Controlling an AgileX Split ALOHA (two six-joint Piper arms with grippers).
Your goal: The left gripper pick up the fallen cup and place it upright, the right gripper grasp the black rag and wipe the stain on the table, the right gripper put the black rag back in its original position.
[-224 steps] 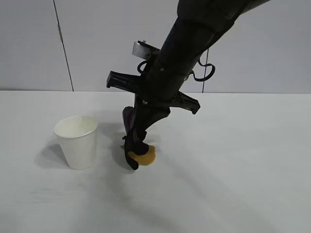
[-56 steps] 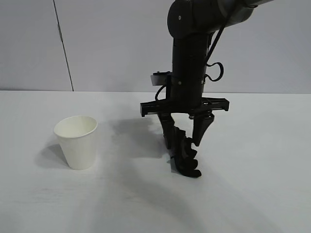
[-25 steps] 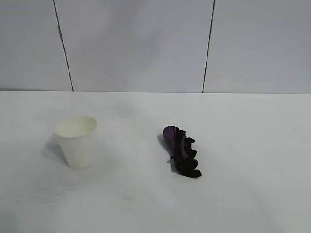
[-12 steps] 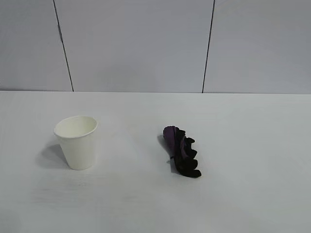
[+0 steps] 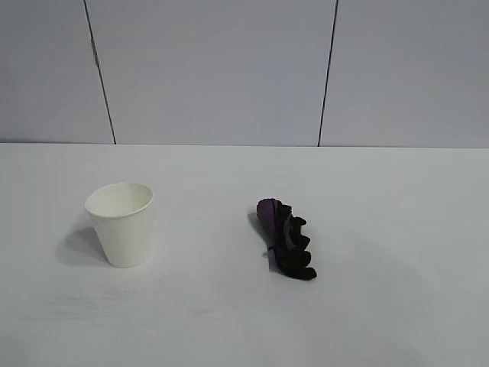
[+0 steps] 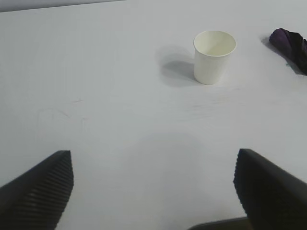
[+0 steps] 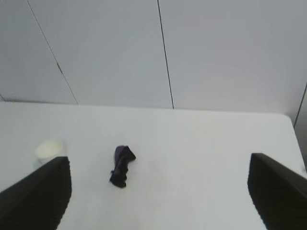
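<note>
Left pincer [image 6: 153, 191] and right pincer [image 7: 158, 191] both gape wide (nothing between the fingers), each angled slightly downward.

White table [image 5: 382, 321], cup [image 5: 121, 223] (upright), black rag [image 5: 287, 238]

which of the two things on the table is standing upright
The cup: it stands upright on its base, open mouth up. The black rag lies flat and bunched to its right in the exterior view.

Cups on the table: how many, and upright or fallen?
1. The cup stands upright on the table, left of the black rag in the exterior view. Nothing seems to hide another.
</note>
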